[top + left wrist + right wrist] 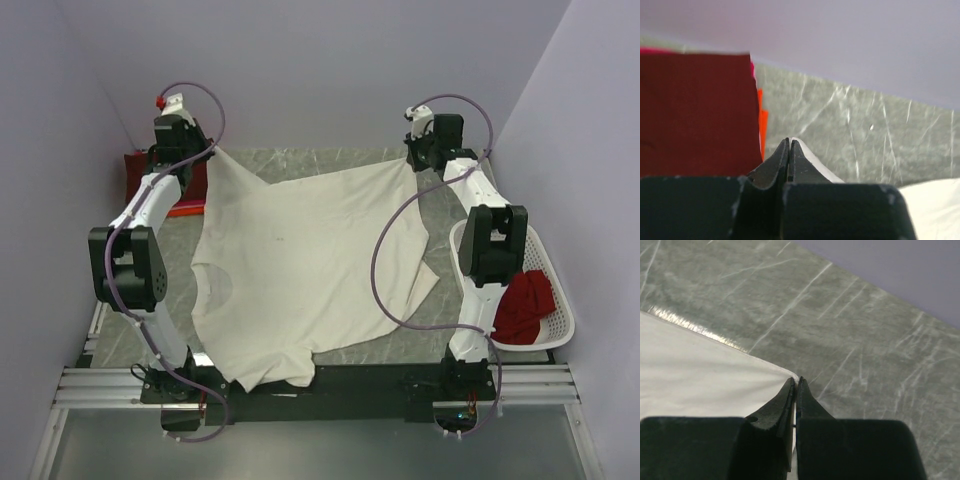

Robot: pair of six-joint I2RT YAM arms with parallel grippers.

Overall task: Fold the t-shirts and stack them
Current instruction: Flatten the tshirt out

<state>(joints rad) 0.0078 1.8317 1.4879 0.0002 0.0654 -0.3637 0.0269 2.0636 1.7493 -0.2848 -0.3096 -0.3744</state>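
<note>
A large cream-white t-shirt (300,260) lies spread over the table, part of it hanging over the near edge. My left gripper (207,152) is shut on its far left corner (812,159). My right gripper (414,160) is shut on its far right corner (782,376). A folded dark maroon t-shirt (695,110) lies left of the left gripper, with red and orange-pink cloth (761,120) showing under its edge. The stack also shows in the top view (150,185). A bright red t-shirt (525,305) lies crumpled in the basket.
A white plastic lattice basket (560,310) stands at the right table edge beside the right arm. Purple walls close in the back and both sides. Grey marbled table surface (865,340) shows beyond the shirt's far edge.
</note>
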